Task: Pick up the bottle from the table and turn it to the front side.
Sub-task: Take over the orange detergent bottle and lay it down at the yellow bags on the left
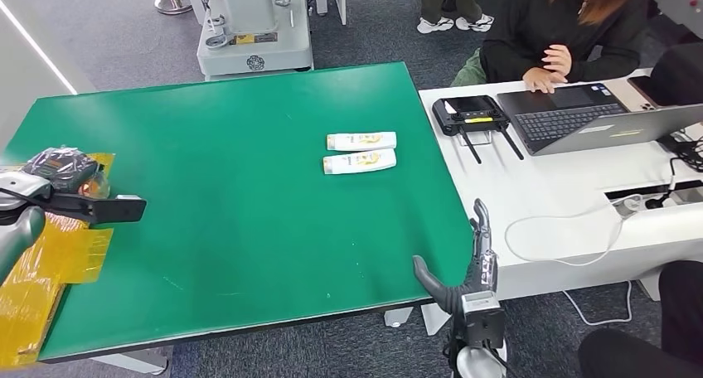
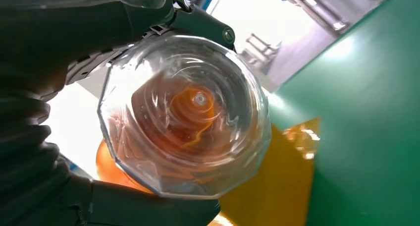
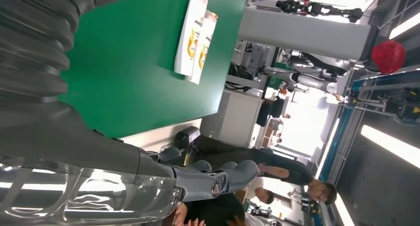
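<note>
Two white bottles (image 1: pixel 361 152) are lying on their sides, side by side and touching, on the green table (image 1: pixel 232 220), well in from its right edge. The right hand (image 1: pixel 464 274) is hovering off the table's near right corner, fingers apart and holding nothing. The left hand (image 1: pixel 62 183) is sitting at the table's left edge above something covered in yellow tape (image 1: pixel 50 270), gripping a clear round container (image 2: pixel 185 114) with an orange glow inside.
</note>
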Controlling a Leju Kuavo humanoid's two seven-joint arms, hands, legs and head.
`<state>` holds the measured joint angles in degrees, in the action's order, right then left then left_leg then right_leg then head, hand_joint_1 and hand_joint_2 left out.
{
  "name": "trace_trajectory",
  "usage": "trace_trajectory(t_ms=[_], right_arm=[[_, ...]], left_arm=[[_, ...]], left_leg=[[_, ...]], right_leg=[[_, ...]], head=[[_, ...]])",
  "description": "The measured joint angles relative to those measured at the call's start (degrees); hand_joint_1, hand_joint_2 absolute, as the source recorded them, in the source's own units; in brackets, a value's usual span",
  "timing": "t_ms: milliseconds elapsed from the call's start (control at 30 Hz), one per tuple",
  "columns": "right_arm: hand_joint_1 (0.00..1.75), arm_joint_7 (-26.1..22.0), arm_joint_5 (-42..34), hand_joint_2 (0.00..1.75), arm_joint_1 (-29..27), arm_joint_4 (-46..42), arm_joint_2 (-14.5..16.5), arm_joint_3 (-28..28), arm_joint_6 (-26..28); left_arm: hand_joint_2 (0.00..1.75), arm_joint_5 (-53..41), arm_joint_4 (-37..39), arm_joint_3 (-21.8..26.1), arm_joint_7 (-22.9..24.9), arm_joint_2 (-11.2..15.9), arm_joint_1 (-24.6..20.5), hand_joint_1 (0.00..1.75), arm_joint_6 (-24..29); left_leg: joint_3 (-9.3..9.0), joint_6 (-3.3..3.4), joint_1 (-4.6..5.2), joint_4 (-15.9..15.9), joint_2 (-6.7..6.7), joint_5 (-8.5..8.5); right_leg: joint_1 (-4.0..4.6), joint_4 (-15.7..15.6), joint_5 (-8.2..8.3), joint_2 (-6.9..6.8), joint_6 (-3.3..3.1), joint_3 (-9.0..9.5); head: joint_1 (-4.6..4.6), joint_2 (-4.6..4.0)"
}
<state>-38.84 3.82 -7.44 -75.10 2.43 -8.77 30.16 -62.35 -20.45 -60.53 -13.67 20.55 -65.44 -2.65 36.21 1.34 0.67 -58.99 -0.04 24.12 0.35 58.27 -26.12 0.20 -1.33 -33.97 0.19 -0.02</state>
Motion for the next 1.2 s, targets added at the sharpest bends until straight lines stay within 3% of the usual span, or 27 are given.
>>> trace_trajectory(t_ms=[300,533,767,1000,1200], right_arm=[[0.0,-0.3,0.6,1.75,-0.3,1.0,0.1,0.1,-0.8],[0.0,-1.1,-0.4,1.75,0.8,3.8,0.1,0.1,-1.0],[0.0,-1.2,-0.4,1.75,2.2,6.4,0.1,-0.5,-1.2],[0.0,-1.2,-2.3,1.75,3.6,7.7,0.0,-1.7,-1.6],[0.0,-1.2,-3.1,1.75,5.1,8.2,-0.3,-2.3,-1.9]], left_arm=[[1.75,-3.8,1.6,-1.6,9.5,1.2,0.8,1.75,0.0],[1.75,-3.3,3.2,-1.9,14.1,2.8,2.4,1.75,-5.3],[1.75,-0.5,3.9,-1.8,11.6,3.6,4.2,1.75,-9.3],[1.75,1.8,3.9,-1.3,1.9,4.4,8.1,1.75,-5.1],[1.75,2.0,3.8,-0.8,-3.7,2.1,9.6,1.75,-1.3]], left_leg=[[0.01,0.0,0.0,0.0,0.04,0.0],[0.02,-0.01,-0.03,0.0,-0.05,-0.01],[0.03,-0.02,-0.03,0.0,-0.02,-0.01],[0.03,-0.03,-0.03,0.0,-0.04,-0.01],[0.04,-0.04,-0.03,0.0,-0.11,-0.03]], right_leg=[[0.01,0.0,0.01,0.04,-0.01,-0.01],[0.02,0.0,-0.01,-0.03,-0.03,-0.01],[0.02,0.0,0.0,-0.01,-0.04,-0.01],[0.02,0.0,-0.01,-0.02,-0.04,-0.04],[0.02,0.0,0.0,-0.09,-0.04,-0.03]], head=[[0.0,0.0],[0.0,0.0],[0.0,0.0],[-0.01,0.0],[0.01,0.0]])
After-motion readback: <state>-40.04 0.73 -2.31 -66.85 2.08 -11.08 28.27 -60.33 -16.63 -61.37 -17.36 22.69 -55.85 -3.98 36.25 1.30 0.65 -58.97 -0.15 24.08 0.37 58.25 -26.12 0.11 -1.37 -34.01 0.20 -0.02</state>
